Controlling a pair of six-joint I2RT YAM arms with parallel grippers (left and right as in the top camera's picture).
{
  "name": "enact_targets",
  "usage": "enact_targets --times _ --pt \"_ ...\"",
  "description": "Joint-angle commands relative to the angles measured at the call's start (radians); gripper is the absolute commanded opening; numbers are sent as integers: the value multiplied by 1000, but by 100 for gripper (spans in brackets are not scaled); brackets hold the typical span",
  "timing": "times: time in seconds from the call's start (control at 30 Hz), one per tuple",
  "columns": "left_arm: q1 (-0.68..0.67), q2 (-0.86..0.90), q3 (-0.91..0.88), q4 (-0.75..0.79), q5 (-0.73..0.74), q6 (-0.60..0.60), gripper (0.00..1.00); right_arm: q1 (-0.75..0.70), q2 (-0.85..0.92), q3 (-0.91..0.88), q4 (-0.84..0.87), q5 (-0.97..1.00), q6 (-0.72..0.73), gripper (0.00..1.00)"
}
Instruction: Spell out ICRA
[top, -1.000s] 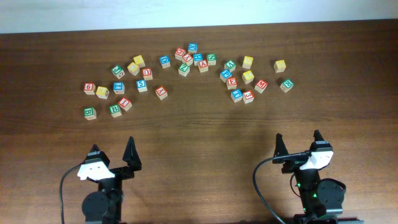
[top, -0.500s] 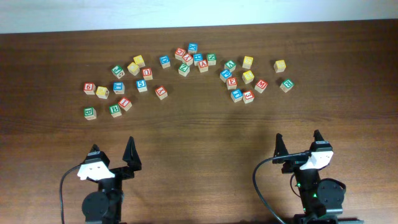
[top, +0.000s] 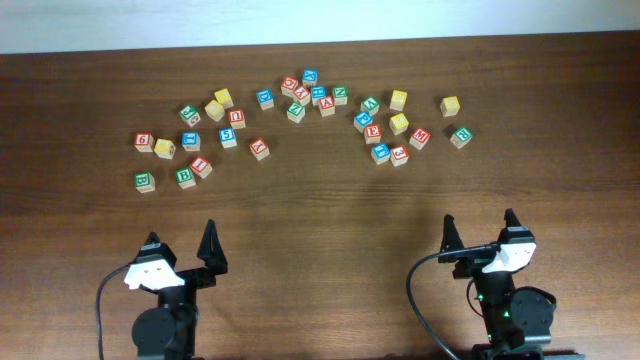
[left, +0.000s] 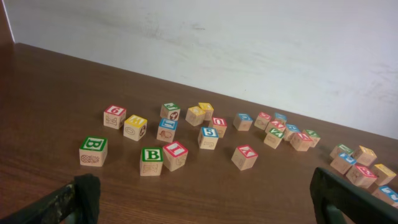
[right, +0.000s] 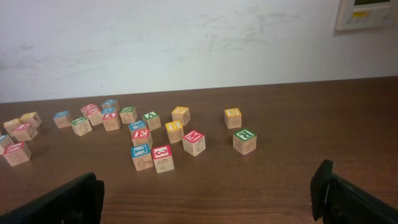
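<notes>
Nothing has moved since a second ago. Both the left gripper (top: 181, 240) and the right gripper (top: 480, 226) stand spread wide, holding nothing, at the near side of the dark wooden bench (top: 320, 215). The small wooden cube with a red I (top: 201, 166) lies beyond the left gripper. The green-lettered R cube (top: 460, 136) sits far to the right of that I cube, past the other letter cubes (top: 318, 95). The yellow C and red A cannot be told apart among them.
</notes>
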Motion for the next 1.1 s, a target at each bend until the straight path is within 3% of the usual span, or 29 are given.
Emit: enact_targets --times 0.0,1.07 --pt "-4 0 -1 -5 -4 12 99 -6 -5 -5 -6 2 3 98" --pt "-4 0 -1 -5 -4 12 99 -6 -5 -5 -6 2 3 98"
